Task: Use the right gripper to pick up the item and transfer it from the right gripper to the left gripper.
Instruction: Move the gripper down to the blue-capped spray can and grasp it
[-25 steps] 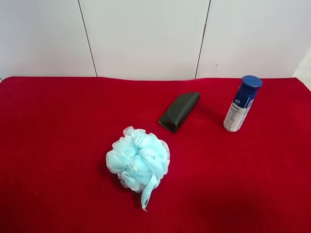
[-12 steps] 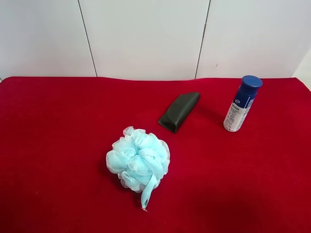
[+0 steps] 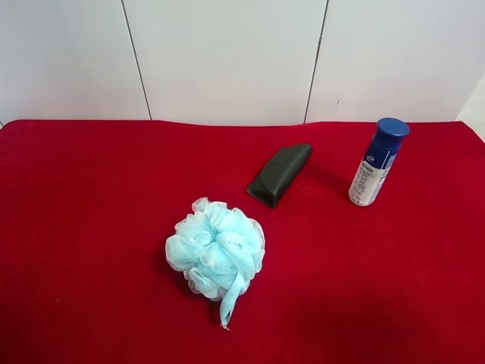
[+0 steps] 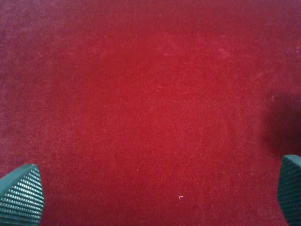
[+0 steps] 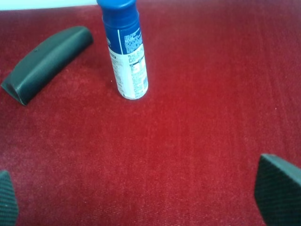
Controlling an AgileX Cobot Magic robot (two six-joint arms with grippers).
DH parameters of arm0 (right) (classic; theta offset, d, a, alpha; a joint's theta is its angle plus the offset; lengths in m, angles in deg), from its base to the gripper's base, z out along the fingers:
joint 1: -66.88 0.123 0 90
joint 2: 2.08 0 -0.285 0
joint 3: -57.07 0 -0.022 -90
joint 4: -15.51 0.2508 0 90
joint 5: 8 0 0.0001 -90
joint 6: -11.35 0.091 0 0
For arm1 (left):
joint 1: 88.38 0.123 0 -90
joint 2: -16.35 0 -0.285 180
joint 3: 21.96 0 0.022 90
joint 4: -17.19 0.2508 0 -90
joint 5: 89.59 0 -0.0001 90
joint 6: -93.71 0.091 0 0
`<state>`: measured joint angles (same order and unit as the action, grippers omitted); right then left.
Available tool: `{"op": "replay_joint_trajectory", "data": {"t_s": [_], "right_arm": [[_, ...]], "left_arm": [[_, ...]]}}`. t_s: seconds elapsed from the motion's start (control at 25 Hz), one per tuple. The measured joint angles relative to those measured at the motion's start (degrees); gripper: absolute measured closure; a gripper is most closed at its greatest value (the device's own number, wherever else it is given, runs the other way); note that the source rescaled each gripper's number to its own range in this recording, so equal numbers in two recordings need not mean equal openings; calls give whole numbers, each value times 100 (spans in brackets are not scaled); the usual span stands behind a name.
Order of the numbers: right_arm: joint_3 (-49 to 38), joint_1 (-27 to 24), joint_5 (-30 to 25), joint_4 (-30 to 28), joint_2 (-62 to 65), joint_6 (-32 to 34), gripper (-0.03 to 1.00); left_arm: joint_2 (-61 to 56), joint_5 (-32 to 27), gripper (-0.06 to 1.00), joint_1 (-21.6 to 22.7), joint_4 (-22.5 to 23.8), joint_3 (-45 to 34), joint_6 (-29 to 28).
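White-and-blue spray can (image 5: 126, 56) upright at far edge of red worktop (image 3: 91, 227).
Ahead of my right gripper (image 5: 141, 195), jaws spread; black wedge-shaped case (image 5: 44, 61) beside it; left gripper (image 4: 156, 193) spread too.

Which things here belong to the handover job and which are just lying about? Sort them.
Belong to the job: spray can, upright; right gripper, jaws open, can ahead of it; left gripper, jaws open over red cloth.
Just lying about: light-blue bath puff; black wedge-shaped case.
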<state>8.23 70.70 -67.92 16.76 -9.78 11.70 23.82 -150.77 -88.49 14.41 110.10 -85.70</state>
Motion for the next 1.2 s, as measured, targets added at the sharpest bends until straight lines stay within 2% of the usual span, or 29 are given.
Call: {"op": "replay_joint_trajectory", "data": {"t_s": [0.24,0.36,0.68,0.96,1.2], "right_arm": [[261,0,37,0,-90,0,-3],[649,0,32,0,-678,0,-3],[2071,0,-34,-199,-3182,-34,-3],[3217,296,-85,-251,-5278,-34,-3],[4110,338,-456,-214,-6887,144,-3]], "left_arm": [[0,0,-6,0,0,0,0],[0,0,-6,0,0,0,0],[0,0,-6,0,0,0,0],[0,0,-6,0,0,0,-13],[0,0,-6,0,0,0,-13]]}}
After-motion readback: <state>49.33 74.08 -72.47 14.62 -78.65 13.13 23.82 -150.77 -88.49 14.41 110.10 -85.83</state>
